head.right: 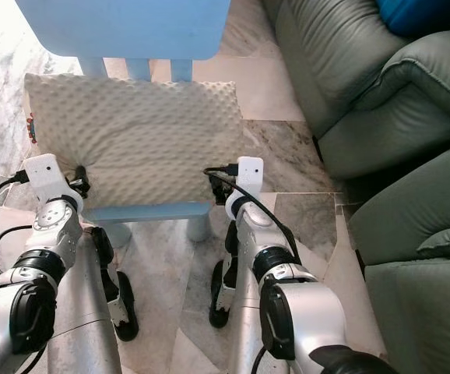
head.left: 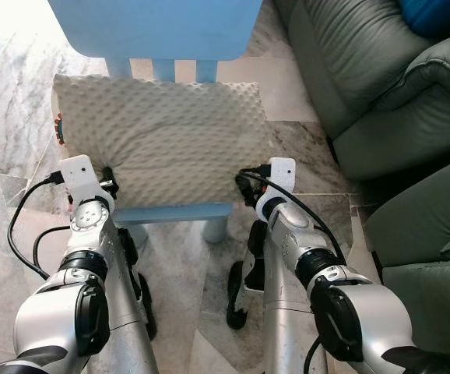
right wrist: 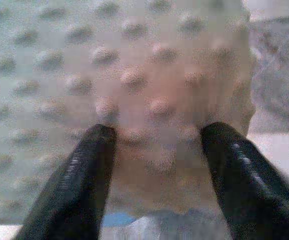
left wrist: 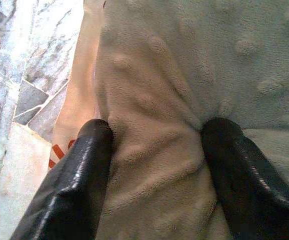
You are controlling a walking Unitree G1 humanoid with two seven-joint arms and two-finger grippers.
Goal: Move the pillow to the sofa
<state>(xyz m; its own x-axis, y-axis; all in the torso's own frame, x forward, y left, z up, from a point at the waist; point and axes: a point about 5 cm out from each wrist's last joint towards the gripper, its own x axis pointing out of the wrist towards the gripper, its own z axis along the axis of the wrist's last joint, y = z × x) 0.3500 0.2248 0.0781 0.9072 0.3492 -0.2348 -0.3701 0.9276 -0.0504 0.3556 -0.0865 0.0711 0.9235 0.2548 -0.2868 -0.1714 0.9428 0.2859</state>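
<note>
Head view: the pillow (head.left: 159,140) lies on a blue chair (head.left: 174,212), the sofa (head.left: 381,101) to the right.

Left wrist: left gripper (left wrist: 157,150) pinches a fold of the near-left corner. Right wrist: right gripper (right wrist: 157,150) straddles the near-right corner — fingers pressed in.

Lift both evenly, clear the chair back, then swing right across open floor (head.left: 287,93).

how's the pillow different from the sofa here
The pillow is cream and covered in small bumps; the sofa is grey-green and smooth. The pillow lies flat on a light blue chair, gripped by the left gripper and right gripper; the sofa stands on the floor, untouched. Both look soft.
</note>
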